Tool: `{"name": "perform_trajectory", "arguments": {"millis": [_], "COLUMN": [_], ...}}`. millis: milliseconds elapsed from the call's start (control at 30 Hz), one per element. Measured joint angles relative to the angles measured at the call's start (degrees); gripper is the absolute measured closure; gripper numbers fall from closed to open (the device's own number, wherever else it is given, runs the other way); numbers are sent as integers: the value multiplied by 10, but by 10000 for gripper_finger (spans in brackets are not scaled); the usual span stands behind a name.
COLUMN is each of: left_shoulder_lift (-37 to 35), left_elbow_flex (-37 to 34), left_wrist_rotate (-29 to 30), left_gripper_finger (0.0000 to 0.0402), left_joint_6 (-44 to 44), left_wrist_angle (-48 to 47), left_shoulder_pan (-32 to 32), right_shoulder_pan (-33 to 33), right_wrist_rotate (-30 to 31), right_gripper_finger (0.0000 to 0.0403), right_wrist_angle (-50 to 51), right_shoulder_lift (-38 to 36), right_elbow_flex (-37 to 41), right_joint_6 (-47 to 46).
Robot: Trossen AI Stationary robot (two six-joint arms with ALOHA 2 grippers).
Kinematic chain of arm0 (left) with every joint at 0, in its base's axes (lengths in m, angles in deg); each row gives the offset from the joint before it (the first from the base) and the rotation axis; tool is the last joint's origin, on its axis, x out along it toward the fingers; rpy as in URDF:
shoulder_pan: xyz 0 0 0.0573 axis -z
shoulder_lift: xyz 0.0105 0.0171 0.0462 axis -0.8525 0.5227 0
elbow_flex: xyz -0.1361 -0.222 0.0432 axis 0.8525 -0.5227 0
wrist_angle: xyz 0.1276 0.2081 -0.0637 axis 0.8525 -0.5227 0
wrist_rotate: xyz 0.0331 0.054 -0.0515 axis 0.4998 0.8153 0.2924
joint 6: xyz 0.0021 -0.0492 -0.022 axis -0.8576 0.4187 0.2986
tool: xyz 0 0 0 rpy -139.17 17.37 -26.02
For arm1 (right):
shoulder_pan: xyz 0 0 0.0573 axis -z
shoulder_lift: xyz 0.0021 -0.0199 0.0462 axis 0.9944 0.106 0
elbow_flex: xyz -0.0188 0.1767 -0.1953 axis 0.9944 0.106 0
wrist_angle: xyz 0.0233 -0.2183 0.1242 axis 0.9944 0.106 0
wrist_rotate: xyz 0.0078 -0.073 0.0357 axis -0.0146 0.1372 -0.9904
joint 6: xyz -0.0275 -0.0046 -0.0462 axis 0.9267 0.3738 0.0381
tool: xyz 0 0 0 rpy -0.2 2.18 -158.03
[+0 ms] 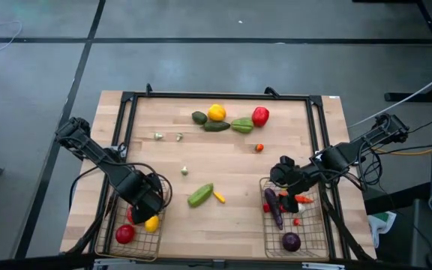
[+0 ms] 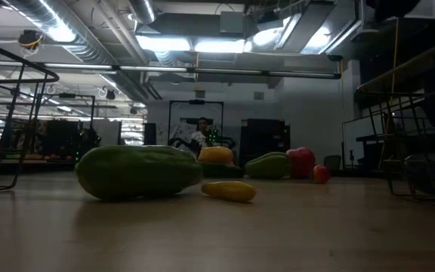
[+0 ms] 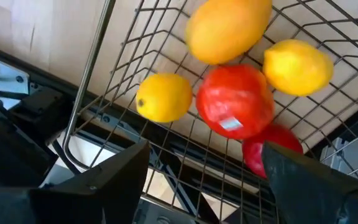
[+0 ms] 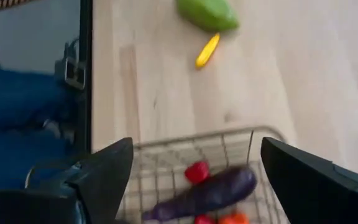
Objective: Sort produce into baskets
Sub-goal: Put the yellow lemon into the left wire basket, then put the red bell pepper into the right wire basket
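Hovering over the left basket point(image 1: 118, 244) of red and yellow fruit, left gripper point(image 3: 204, 163) has jaws wide, empty; right gripper point(image 4: 191, 163) likewise wide above the right basket point(image 1: 263, 240), sorting by type.

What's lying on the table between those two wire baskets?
From the high view, a green vegetable and a small yellow piece lie between the left basket and right basket; otherwise bare wood.

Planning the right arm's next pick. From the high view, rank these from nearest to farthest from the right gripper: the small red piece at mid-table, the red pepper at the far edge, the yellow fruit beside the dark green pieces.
From the right gripper, over its basket's far end:
1. Small red piece, mid-table.
2. Red pepper, far edge.
3. Yellow fruit, far edge, more toward the left arm's side.
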Motion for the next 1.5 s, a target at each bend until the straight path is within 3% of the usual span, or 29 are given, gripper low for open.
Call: {"name": "perform_trajectory", "arguments": {"millis": [300,600,867,1033,1300,1500], "left_shoulder_lift": [0,-1,-1,-8,-140,-321], "left_elbow_flex": [15,44,46,46,20,-121], "left_wrist_rotate": [19,134,300,318,317,282], "left_gripper_finger": [96,96,96,96,96,95], "left_joint_6": [-51,-122,-258,-426,-570,-591], "left_wrist_angle": [3,81,219,324,371,505], "left_shoulder_pan": [-1,-11,-79,-149,-256,-320], "right_shoulder_pan": [104,227,301,339,367,365], "right_wrist_rotate": [22,22,29,72,80,80], "right_gripper_finger": [52,52,52,52,52,52], "right_wrist_angle": [-36,-36,-36,-36,-34,-35], "right_shoulder_lift": [0,0,0,0,0,0], "right_elbow_flex": [0,0,0,0,0,0], "right_joint_6": [-21,-20,-20,-20,-20,-20]}}
